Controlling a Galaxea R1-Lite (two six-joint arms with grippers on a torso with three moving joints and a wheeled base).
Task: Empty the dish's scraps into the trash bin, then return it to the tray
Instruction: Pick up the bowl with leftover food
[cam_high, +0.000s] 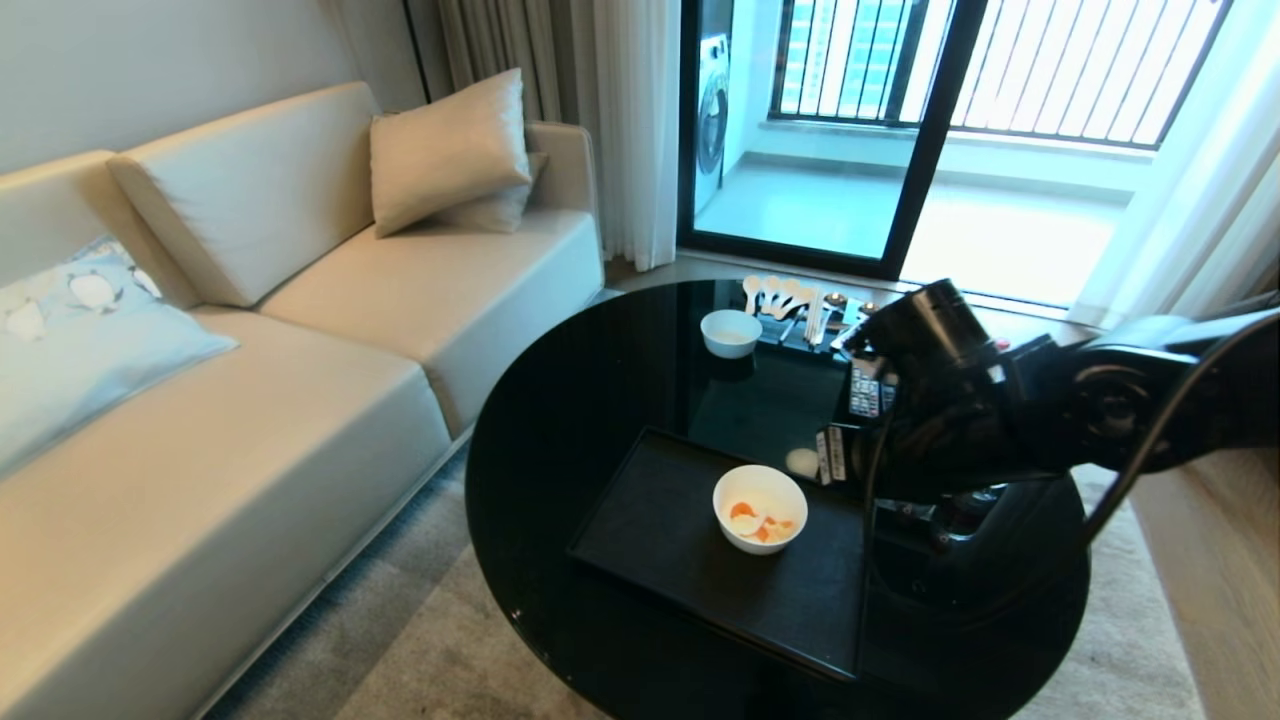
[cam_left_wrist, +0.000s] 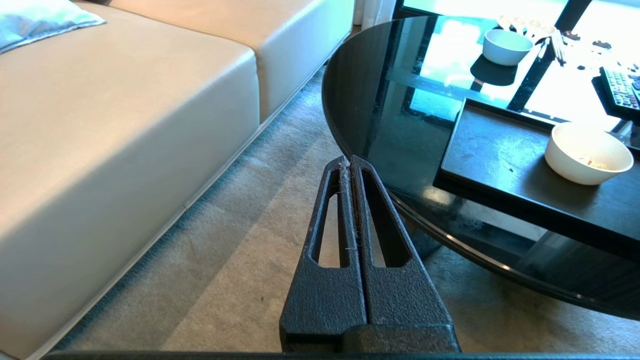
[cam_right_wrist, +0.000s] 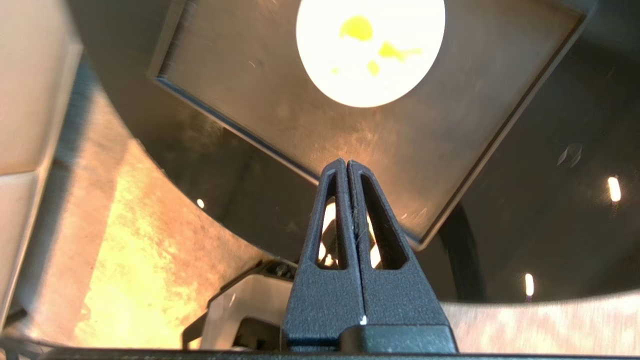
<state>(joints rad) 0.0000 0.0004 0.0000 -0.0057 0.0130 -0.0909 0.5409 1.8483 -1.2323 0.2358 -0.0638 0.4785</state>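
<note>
The dish (cam_high: 760, 507) is standing upright on the tray (cam_high: 660, 530), toward its right part, and the scraps (cam_high: 757, 522) are lying inside it. The right hand (cam_right_wrist: 347, 162) is hanging above the tray's near edge with its fingers pressed together, holding nothing; the dish is lying straight ahead of its tips, a little apart. The left hand (cam_left_wrist: 349, 159) is also closed and empty, waiting low beside the round worktop (cam_high: 560, 420), farther from the dish. So the right arm is the nearer one. I think it must open before reaching the rim. The trash bin is not visible.
</note>
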